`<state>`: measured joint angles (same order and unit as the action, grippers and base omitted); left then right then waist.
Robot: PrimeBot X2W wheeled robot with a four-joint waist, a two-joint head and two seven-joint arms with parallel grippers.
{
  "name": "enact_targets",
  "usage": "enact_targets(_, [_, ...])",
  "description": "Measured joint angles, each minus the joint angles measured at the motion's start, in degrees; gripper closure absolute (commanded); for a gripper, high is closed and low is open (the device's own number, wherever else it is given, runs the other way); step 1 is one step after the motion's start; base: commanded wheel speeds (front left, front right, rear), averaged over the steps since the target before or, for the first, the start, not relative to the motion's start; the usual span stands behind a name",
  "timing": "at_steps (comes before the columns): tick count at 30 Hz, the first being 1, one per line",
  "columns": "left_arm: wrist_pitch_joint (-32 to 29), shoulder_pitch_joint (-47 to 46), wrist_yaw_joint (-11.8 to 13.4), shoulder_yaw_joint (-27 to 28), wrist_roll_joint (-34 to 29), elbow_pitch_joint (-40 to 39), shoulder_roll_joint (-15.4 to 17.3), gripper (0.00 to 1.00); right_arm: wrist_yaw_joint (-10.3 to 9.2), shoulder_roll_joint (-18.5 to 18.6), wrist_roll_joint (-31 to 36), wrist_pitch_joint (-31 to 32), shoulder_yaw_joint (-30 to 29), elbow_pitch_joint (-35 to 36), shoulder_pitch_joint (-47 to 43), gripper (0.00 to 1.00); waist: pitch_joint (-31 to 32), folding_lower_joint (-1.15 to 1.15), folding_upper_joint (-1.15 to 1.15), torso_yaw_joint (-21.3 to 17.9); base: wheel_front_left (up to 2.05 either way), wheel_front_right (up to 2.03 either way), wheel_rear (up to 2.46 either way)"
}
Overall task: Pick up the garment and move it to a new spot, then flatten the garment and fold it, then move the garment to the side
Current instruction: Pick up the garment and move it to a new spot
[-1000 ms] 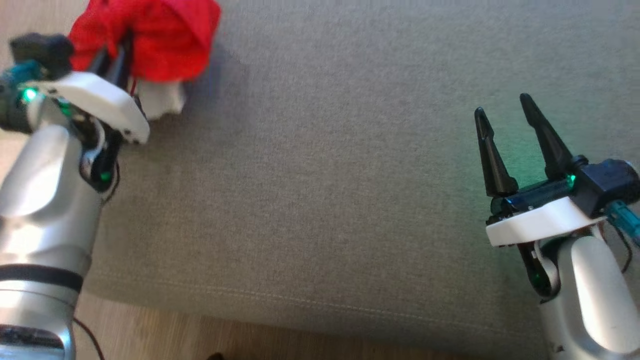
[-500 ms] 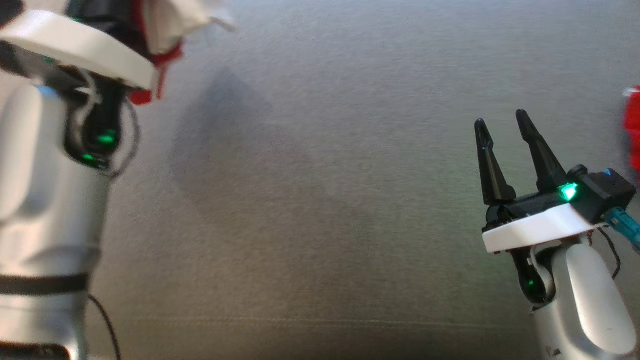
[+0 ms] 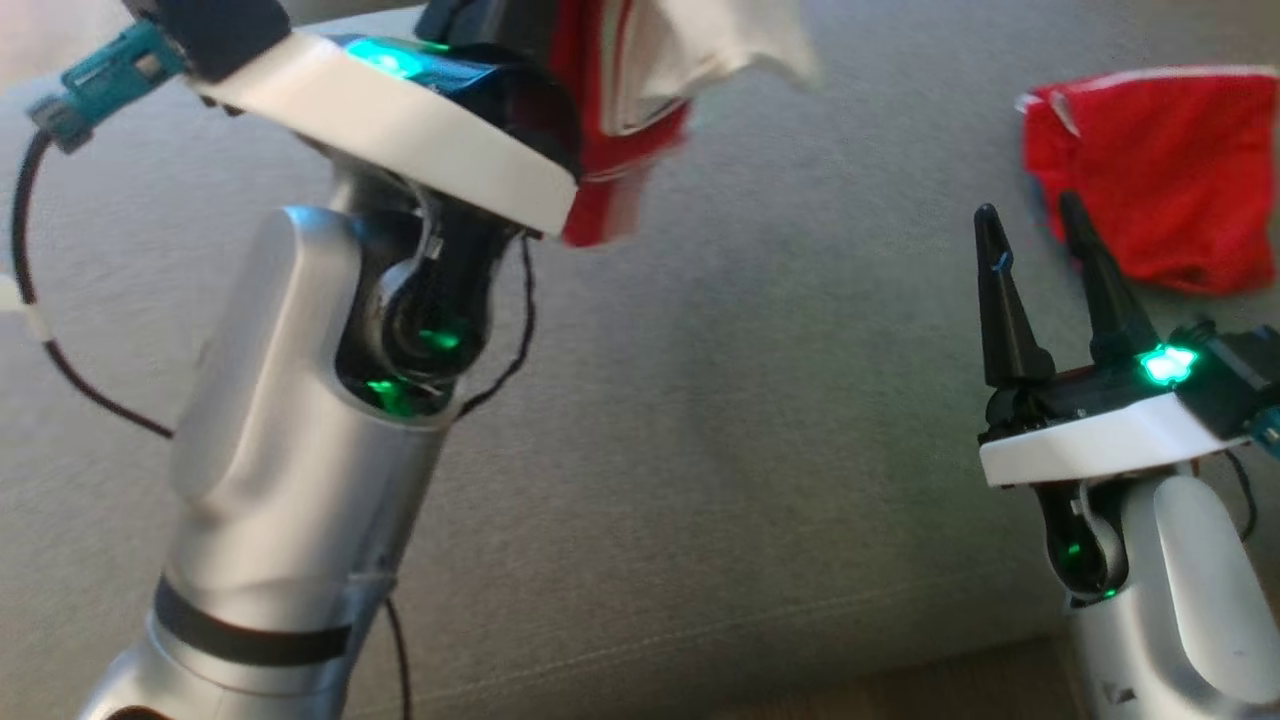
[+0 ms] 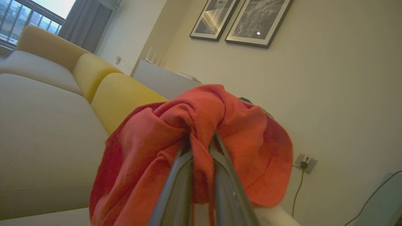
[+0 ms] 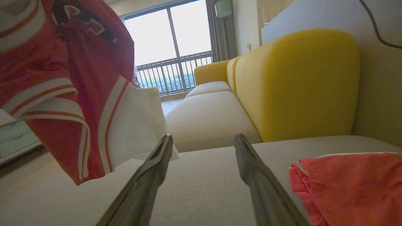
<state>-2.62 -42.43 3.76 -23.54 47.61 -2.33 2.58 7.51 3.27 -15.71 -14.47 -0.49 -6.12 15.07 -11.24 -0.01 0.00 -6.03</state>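
Observation:
The garment (image 3: 640,120) is red with white panels and stripes, and it hangs bunched in the air above the grey sofa seat (image 3: 750,400). My left gripper (image 4: 201,138) is shut on it, red cloth pinched between the two fingers and draped over their tips. In the right wrist view the garment (image 5: 72,94) dangles at the upper left, clear of the seat. My right gripper (image 3: 1030,215) stands open low over the seat at the right, nothing between its fingers (image 5: 157,166).
A second red cloth (image 3: 1150,170) lies folded on the seat just beyond my right gripper, also seen as red cloth (image 5: 348,179). Yellow back cushions (image 5: 295,84) line the sofa. Wooden floor (image 3: 900,690) runs along the seat's front edge.
The head camera has shifted. My left arm has risen and swung toward the middle with the garment. The second red cloth has come into view at the right. The right gripper stays open.

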Motion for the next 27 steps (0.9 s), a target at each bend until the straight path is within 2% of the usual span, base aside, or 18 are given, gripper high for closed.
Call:
enact_targets(5, [5.1, 0.0, 3.3, -0.6, 7.3, 0.5, -0.7, 1.00, 0.00, 0.0, -0.8, 0.0, -0.5, 0.1, 1.3, 0.00, -1.8, 0.01, 0.00, -3.3, 0.00, 0.00, 0.00])
enact_targets(8, [5.5, 1.2, 5.9, 1.2, 10.4, 7.3, -0.5, 1.00, 0.00, 0.0, -1.8, 0.0, 0.1, 0.3, 1.6, 0.00, -2.7, 0.00, 0.00, -4.5, 0.00, 0.00, 0.00])
enact_targets(9, [5.6, 2.4, 5.9, 1.9, 10.5, 10.1, 0.0, 1.00, 0.00, 0.0, -1.9, 0.0, 0.6, 0.3, 1.7, 0.00, -3.1, 0.01, 0.00, -4.7, 0.00, 0.00, 0.00])
enact_targets(12, [5.8, 6.4, 5.5, 2.5, 9.5, 18.3, 4.2, 1.00, 0.00, -0.1, -1.9, 0.0, 0.8, 0.3, 1.8, 0.00, -3.9, 0.01, 0.00, -4.8, 0.00, 0.00, 0.00])
enact_targets(16, [6.3, 9.5, 3.5, 3.0, 8.6, 26.2, 7.6, 1.00, 0.00, -0.1, -1.8, 0.0, 0.5, 0.3, 1.9, 0.00, -4.4, 0.01, 0.00, -3.7, 0.00, 0.00, 0.00])
enact_targets(17, [6.2, 9.6, 3.0, 2.9, 8.6, 27.8, 7.8, 0.73, 0.00, -0.1, -1.4, 0.0, 0.6, 0.3, 1.9, 0.00, -4.5, 0.01, 0.00, -3.4, 0.00, 0.00, 0.00])
enact_targets(18, [6.2, 9.6, 3.0, 2.9, 8.6, 27.8, 7.8, 0.27, 0.00, -0.1, -1.4, 0.0, 0.6, 0.3, 1.9, 0.00, -4.5, 0.01, 0.00, -3.4, 0.00, 0.00, 0.00])
enact_targets(19, [6.4, 9.6, 2.8, 2.8, 8.4, 29.1, 8.1, 0.00, 0.00, -0.1, -1.2, 0.0, 0.6, 0.3, 1.9, 0.00, -4.5, 0.01, 0.00, -3.0, 0.00, 0.00, 0.00])
enact_targets(23, [11.5, 9.6, 2.8, 3.7, 6.1, 34.5, 9.2, 0.00, 0.00, -0.1, 0.2, 0.0, 0.6, -0.2, 1.9, 0.00, -4.1, 0.01, 0.00, -0.8, 0.00, 0.00, 0.00])
enact_targets(27, [15.3, 9.6, 2.2, 4.5, 4.6, 35.4, 9.9, 0.00, 0.00, -0.1, 1.6, 0.0, 0.6, -0.6, 1.9, 0.00, -3.1, 0.01, 0.00, 1.4, 0.00, 0.00, 0.00])
